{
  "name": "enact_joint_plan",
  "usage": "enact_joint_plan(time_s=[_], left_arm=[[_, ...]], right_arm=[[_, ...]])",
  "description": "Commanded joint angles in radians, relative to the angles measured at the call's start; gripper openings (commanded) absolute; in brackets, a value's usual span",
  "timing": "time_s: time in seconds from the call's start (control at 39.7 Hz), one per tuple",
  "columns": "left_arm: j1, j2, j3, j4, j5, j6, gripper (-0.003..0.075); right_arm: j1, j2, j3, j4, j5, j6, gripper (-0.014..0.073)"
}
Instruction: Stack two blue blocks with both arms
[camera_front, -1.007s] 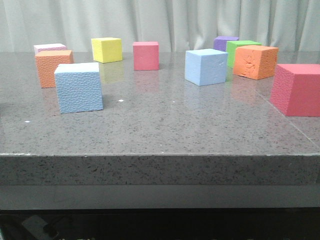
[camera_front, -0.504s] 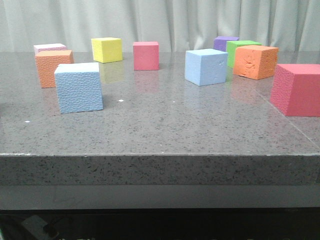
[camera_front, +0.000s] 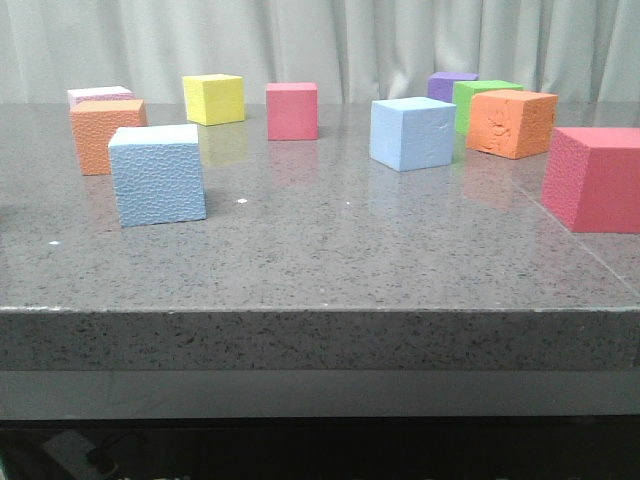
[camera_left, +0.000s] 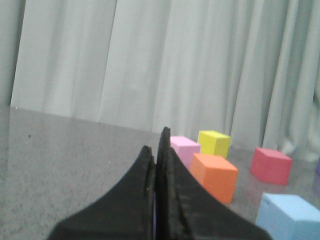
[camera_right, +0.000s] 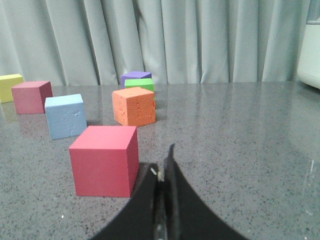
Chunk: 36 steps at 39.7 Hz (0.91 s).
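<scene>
Two blue blocks on grey table (camera_front: 320, 270), well apart: pebbled blue block (camera_front: 158, 175) front left, smoother blue block (camera_front: 412, 133) right of centre, farther back; also two orange, two red, one each pink, yellow, purple, green. Left gripper (camera_left: 156, 155) and right gripper (camera_right: 162, 175) low over tabletop, fingers pressed together, holding nothing

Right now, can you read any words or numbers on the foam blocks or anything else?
No readable text in any view.
The pebbled sky-blue foam cube has only bumps.
The smoother sky-blue foam cube has only small dents.
The orange foam cube with a rough face shows crumbled marks, not letters.
</scene>
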<state>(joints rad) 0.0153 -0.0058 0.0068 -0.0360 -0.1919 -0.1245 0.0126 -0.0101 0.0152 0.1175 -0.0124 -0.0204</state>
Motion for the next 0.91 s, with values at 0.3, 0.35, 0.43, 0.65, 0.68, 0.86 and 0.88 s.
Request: enact_joint_plan(time_s=[0.3, 0.35, 0.43, 0.65, 0.68, 0.86, 0.88], left_arm=[[0.002, -0.019, -0.038, -0.004, -0.186, -0.004, -0.0018], [0.002, -0.019, -0.067, -0.004, -0.186, -0.004, -0.0018], [0.002, -0.019, -0.113, -0.004, -0.186, -0.004, -0.0018], [0.002, 0.011, -0.234, -0.004, -0.108, -0.004, -0.0018], [0.002, 0.028, -0.252, -0.004, -0.075, -0.004, -0.0018], [0.002, 0.187, -0.395, 0.000, 0.142, -0.004, -0.0018], [0.002, 0.218, -0.419, 0.000, 0.163, -0.004, -0.0018]], right_arm=[[-0.006, 0.002, -0.265, 0.003, -0.027, -0.007, -0.0069], [-0.006, 0.023, -0.299, 0.003, -0.028, -0.007, -0.0069], [-0.006, 0.061, -0.346, 0.003, -0.028, -0.007, -0.0069], [-0.006, 0.221, -0.500, 0.003, 0.006, -0.007, -0.0069], [-0.006, 0.242, -0.523, 0.003, 0.029, -0.007, -0.0069], [-0.006, 0.400, -0.677, 0.003, 0.226, -0.007, -0.0069], [-0.006, 0.417, -0.693, 0.003, 0.244, -0.007, -0.0069]])
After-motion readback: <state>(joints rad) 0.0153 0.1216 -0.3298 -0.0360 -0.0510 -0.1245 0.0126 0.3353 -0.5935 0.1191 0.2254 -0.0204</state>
